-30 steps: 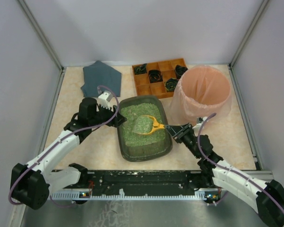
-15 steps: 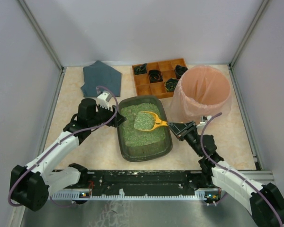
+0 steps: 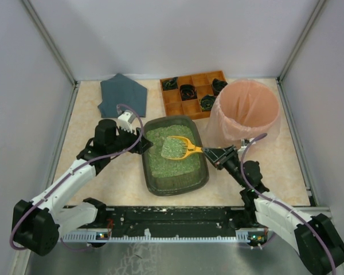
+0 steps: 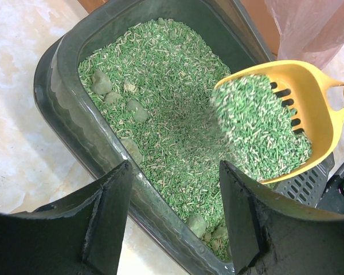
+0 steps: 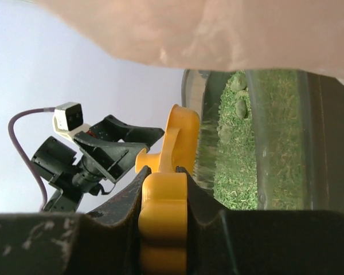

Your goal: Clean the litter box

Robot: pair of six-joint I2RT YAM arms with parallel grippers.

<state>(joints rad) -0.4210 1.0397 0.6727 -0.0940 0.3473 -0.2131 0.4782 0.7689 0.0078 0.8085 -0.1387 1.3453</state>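
The dark translucent grey-green plastic litter box [image 3: 151, 183] sits on the beige marbled table [image 3: 103, 177] between the two arms, just in front of the wooden tray. It is filled with green pellet litter.

The right gripper [image 3: 209, 153] is clamped narrow on the handle of a yellow slotted plastic scoop [image 3: 180, 148]. The scoop is held above the litter with a heap of pellets in its bowl. The left gripper [image 3: 142, 144] is at the box's left rim with its claw standing wide.

Behind the box, the orange-brown wooden compartment tray [image 3: 202, 80] holds dark coiled items in some cells; what they are is too small to tell. To its right stands the round bin lined with a pink bag [image 3: 249, 112], close to the box's far right corner. A flat slate-grey five-sided mat [image 3: 123, 94] lies at the back left.

The left wrist view adds what the overhead cannot — pale grey-green clumps [image 4: 103, 83] lie among the pellets near one wall and another corner. Its two fingers [image 4: 112, 212] stand either side of the box rim [image 4: 63, 114], though whether they touch it I cannot tell. A blur below the scoop [image 4: 309, 109] may be pellets falling through the slots.

The right wrist view shows the grip itself — the dark jaws press both sides of the yellow handle [image 5: 163, 212].
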